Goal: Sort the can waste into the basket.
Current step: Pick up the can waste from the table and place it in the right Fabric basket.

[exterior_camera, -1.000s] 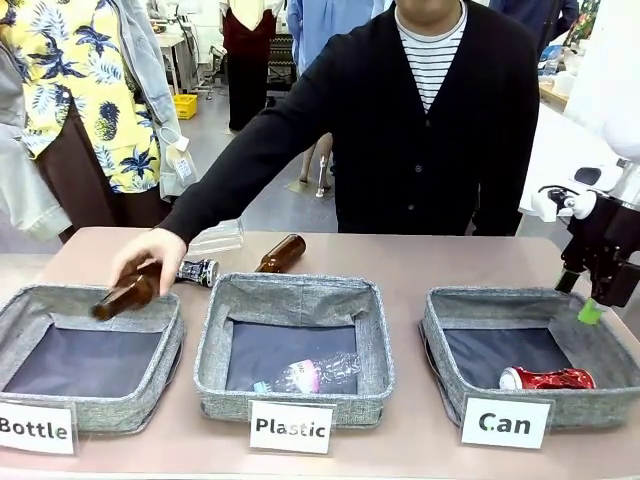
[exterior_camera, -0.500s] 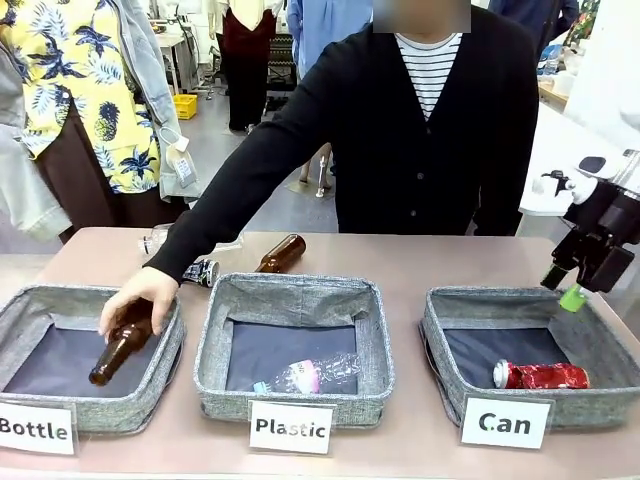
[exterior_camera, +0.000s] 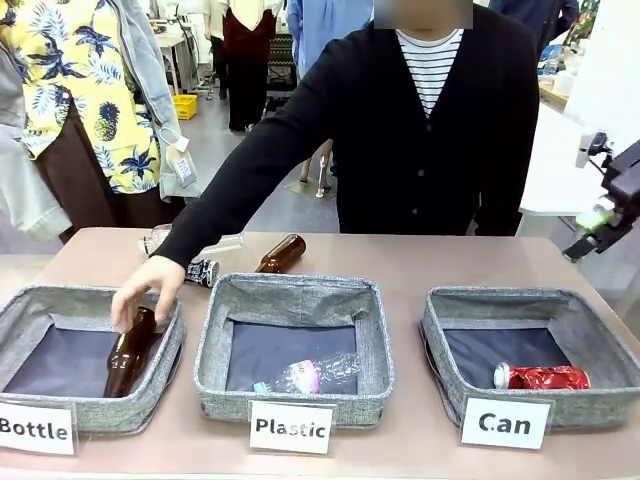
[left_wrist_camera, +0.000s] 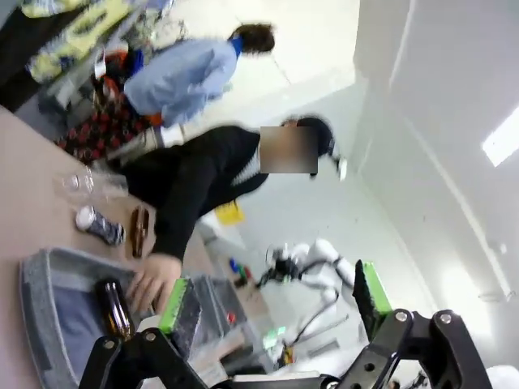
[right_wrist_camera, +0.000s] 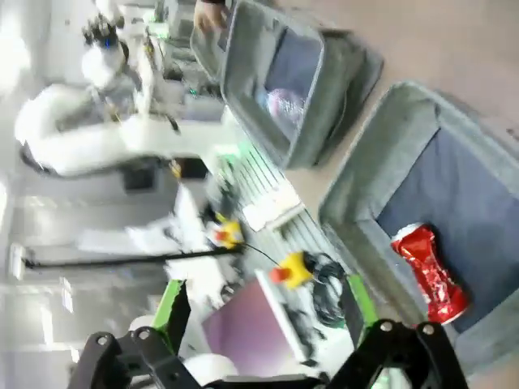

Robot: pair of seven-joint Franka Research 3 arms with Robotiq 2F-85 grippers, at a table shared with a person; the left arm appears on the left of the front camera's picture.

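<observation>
The shiny red can [exterior_camera: 541,377] lies in the grey basket [exterior_camera: 432,322] behind the "Can" card; the right wrist view also shows the red can [right_wrist_camera: 430,272] inside that basket [right_wrist_camera: 358,185]. The black patterned can [exterior_camera: 203,271] lies on the table behind the "Bottle" basket, and the left wrist view shows this can [left_wrist_camera: 100,225] too. My right gripper [exterior_camera: 590,234] hangs raised at the right edge, above and beyond the basket. From its wrist, the right gripper [right_wrist_camera: 264,312] is open and holds nothing. My left gripper [left_wrist_camera: 272,298] is open and holds nothing.
A person's hand [exterior_camera: 148,284] sets a brown bottle [exterior_camera: 130,350] into the "Bottle" basket [exterior_camera: 20,312]. Another brown bottle [exterior_camera: 280,253] and a clear plastic bottle [exterior_camera: 205,243] lie on the table behind. The "Plastic" basket [exterior_camera: 213,330] holds a crushed plastic bottle [exterior_camera: 310,375].
My right gripper has risen and drawn back to the right, away from the Can basket. The person's hand has lowered the brown bottle into the Bottle basket.
</observation>
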